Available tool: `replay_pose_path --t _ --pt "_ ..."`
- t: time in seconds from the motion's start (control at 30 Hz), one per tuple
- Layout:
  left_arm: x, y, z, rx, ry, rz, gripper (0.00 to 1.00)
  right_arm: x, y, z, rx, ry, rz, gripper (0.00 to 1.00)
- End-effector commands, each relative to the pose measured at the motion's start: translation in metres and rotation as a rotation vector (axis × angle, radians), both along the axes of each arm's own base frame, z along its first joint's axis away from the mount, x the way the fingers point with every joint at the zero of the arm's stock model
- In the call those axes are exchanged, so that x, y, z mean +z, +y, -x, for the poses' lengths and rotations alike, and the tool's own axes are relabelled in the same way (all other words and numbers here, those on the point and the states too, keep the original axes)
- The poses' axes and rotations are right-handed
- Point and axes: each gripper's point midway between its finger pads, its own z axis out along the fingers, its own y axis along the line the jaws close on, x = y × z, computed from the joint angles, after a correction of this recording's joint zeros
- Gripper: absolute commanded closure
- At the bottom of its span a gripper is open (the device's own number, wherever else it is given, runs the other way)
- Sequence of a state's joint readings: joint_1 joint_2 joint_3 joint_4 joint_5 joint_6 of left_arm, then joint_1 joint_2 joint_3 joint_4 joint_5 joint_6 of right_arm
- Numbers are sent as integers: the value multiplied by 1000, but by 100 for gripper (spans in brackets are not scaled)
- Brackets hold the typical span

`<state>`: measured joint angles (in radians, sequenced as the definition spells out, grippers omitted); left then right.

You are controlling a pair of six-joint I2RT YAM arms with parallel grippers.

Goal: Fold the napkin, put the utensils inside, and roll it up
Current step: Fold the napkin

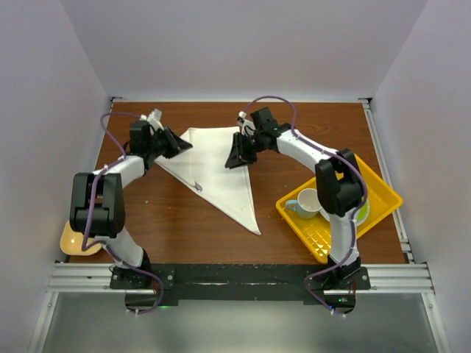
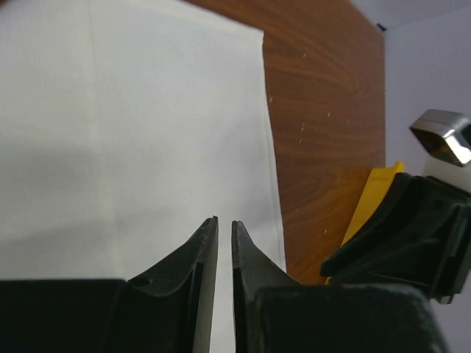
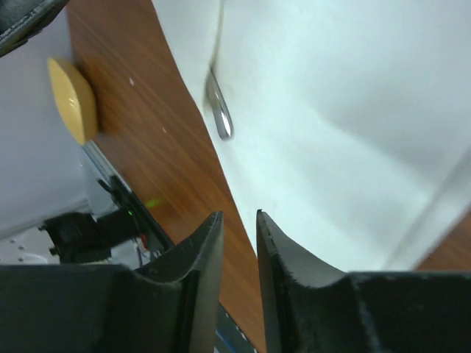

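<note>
hovering at far corners of the napkin (image 1: 217, 165), left pincer (image 1: 182, 145) and right pincer (image 1: 234, 159) stand barely spread, empty; the knife (image 3: 219, 116) lies nearer the left.

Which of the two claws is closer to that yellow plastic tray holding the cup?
Right. The right gripper is over the white cloth napkin's right corner, left of the yellow plastic tray. The left gripper is at the napkin's left corner, farther away.

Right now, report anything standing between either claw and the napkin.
Nothing visible does. The left claw and right claw hang at far corners of the napkin; the knife pokes from its folded edge, clear of both.
</note>
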<state>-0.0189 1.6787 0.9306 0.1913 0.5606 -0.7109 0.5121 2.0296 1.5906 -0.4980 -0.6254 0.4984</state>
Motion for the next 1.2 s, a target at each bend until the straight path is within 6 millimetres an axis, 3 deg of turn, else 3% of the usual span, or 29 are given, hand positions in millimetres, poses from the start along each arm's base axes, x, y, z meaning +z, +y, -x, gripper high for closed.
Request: replay_pose_path --t 0.0,0.1,0.13,0.17,0.2,0.27,0.3,0.4,0.63,0.87,1.17 --pt "10 19 -49 33 -87 115 86 45 74 -32 -22 -41 -262 75" --pt "-8 25 -73 6 -74 138 93 36 112 -36 -6 -35 -319 84" --pt "-5 29 -82 3 -96 142 94 40 123 -39 2 -57 -354 86" --pt "-17 31 -86 1 -77 148 94 45 137 -36 23 -59 -382 89" --pt "-18 33 -89 -1 -86 149 95 28 146 -34 20 -14 -374 91" --pt "-27 40 -96 6 -85 152 95 36 168 -34 49 -45 -410 94" --pt "-28 40 -98 -4 -94 157 95 19 175 -34 45 -14 -400 95" --pt "-40 38 -105 -16 -86 185 95 13 190 -32 43 19 -437 98" --pt "-46 39 -117 -11 -92 197 94 -18 191 -20 16 91 -427 100" --pt "-70 33 -118 -10 -57 250 94 -58 175 -3 0 163 -379 100" --pt "-86 36 -120 24 -37 227 94 -81 167 11 5 208 -358 100"
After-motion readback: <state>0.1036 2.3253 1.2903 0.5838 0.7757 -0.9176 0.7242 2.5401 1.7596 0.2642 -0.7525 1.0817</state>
